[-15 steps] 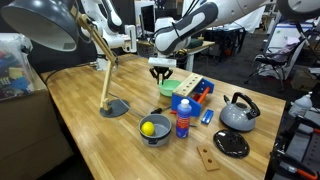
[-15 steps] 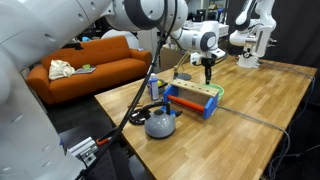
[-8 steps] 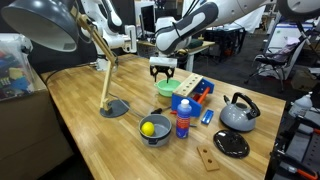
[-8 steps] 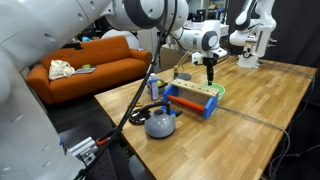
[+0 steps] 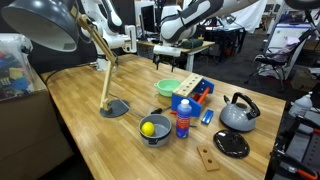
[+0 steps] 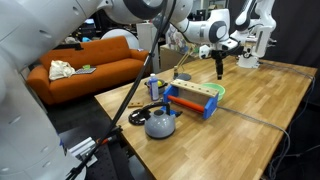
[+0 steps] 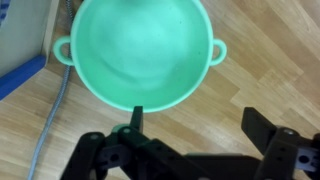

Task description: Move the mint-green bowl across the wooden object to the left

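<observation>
The mint-green bowl [image 5: 168, 88] rests on the table beside the wooden object [image 5: 191, 92], a long block with blue and orange sides. In an exterior view the bowl [image 6: 214, 90] shows only as a green rim behind the block [image 6: 193, 97]. My gripper [image 6: 220, 70] hangs well above the bowl, apart from it. In the wrist view the bowl [image 7: 140, 50] lies below on the wood with its two small handles showing. The gripper [image 7: 197, 125] is open there, with only bare table between its fingers [image 7: 258, 125].
A grey metal bowl [image 5: 153, 129] with a yellow ball stands in front of the block, next to a blue-and-red bottle [image 5: 183, 116]. A grey kettle [image 5: 238, 112], a black plate [image 5: 231, 144], a small flat wooden piece [image 5: 208, 157] and a desk lamp [image 5: 112, 105] also stand on the table.
The gripper opened, let go of the mint-green bowl and rose well above it. The bowl stays on the table beside the block.
</observation>
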Motion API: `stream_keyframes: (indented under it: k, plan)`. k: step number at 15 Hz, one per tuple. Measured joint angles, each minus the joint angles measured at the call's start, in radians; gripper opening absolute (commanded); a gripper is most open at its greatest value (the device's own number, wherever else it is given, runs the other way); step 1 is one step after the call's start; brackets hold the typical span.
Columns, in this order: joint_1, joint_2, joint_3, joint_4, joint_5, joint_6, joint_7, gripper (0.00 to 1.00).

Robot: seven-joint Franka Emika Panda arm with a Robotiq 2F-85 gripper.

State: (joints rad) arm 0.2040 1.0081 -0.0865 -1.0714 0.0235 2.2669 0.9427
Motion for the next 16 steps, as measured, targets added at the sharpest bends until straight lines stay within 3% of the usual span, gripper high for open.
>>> stream_keyframes:
  k: [4, 8, 13, 16]
  plan:
    - [-0.049, -0.091, -0.007, -0.085, 0.005, 0.001, 0.002, 1.00]
    - [-0.099, -0.205, -0.047, -0.241, 0.022, 0.003, 0.059, 1.00]
    - [-0.161, -0.404, -0.101, -0.531, 0.083, -0.002, 0.180, 1.00]
    - [-0.226, -0.526, -0.116, -0.744, 0.144, -0.020, 0.176, 1.00]
